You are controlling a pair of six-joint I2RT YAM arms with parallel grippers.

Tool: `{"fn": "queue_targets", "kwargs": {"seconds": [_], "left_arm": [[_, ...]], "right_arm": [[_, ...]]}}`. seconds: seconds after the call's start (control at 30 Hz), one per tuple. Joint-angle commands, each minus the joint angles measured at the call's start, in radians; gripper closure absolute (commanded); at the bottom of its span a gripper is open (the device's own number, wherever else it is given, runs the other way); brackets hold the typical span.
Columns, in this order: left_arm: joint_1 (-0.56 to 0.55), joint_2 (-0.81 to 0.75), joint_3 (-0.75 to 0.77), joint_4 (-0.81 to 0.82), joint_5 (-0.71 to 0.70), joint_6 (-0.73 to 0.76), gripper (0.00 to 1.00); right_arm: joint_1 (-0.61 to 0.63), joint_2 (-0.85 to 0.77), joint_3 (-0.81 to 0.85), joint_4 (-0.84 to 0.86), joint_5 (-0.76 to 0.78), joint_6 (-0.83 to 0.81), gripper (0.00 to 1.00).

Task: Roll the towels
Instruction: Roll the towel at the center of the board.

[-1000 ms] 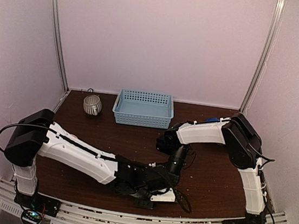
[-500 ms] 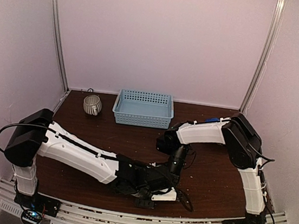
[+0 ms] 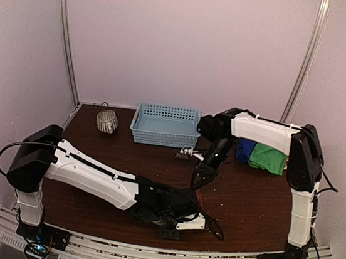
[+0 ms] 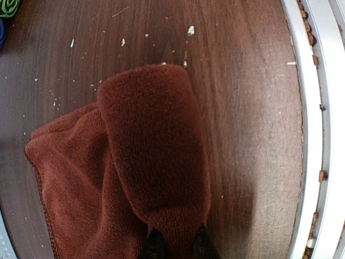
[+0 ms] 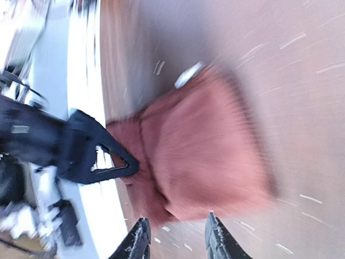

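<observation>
One rust-red towel (image 4: 151,156) lies half-rolled on the table (image 4: 253,108), centre-left in the left wrist view, left end effector (image 4: 177,245) seemingly clamped on it; right end effector (image 5: 175,237) hovers above, jaws apart.

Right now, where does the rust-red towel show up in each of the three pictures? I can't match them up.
Left wrist: the rust-red towel fills the centre-left, one end folded over.
Right wrist: centre of the picture, blurred.
Top external: only a thin red edge visible; the left arm covers most of that spot near the table's front edge.
Shared landmark: the pale metal rail along the near edge, on the right in left wrist and on the left in right wrist.
</observation>
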Motion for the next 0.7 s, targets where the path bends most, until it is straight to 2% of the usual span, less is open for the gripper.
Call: {"fn": "queue_targets", "kwargs": {"seconds": [0.0,0.07,0.1,0.2,0.27,0.3,0.37,0.4,0.43,0.5,0.6,0.67], "left_arm": [[0.075,0.041,-0.014,-0.002,0.139,-0.025,1.00],[0.127,0.045,-0.006,-0.003,0.266,-0.042,1.00],[0.154,0.050,-0.001,-0.003,0.336,-0.053,1.00],[0.222,0.069,0.015,0.006,0.486,-0.083,1.00],[0.265,0.087,0.022,0.014,0.599,-0.102,1.00],[0.284,0.099,0.025,0.020,0.640,-0.116,1.00],[0.319,0.124,0.035,0.020,0.722,-0.139,1.00],[0.334,0.137,0.040,0.016,0.740,-0.146,1.00],[0.349,0.151,0.045,0.010,0.735,-0.152,1.00],[0.373,0.176,0.049,0.006,0.740,-0.165,1.00],[0.415,0.227,0.060,0.006,0.846,-0.197,1.00],[0.435,0.253,0.063,0.015,0.905,-0.217,1.00]], "right_arm": [[-0.119,-0.201,0.114,-0.039,0.039,0.040,0.64],[-0.147,-0.305,0.120,0.000,0.079,0.071,0.63],[-0.155,-0.365,0.105,0.059,0.107,0.100,0.57],[-0.189,-0.604,-0.089,0.388,0.210,0.294,0.42],[-0.200,-0.742,-0.226,0.547,0.225,0.329,0.34],[-0.200,-0.795,-0.277,0.608,0.261,0.347,0.28],[-0.205,-0.893,-0.355,0.728,0.391,0.405,0.02],[-0.207,-0.931,-0.392,0.774,0.465,0.424,0.00],[-0.212,-0.942,-0.404,0.775,0.489,0.420,0.00],[-0.219,-0.902,-0.355,0.672,0.396,0.343,0.01],[-0.218,-0.861,-0.338,0.507,0.129,0.160,0.16],[-0.208,-0.865,-0.384,0.506,0.097,0.149,0.23]]}}
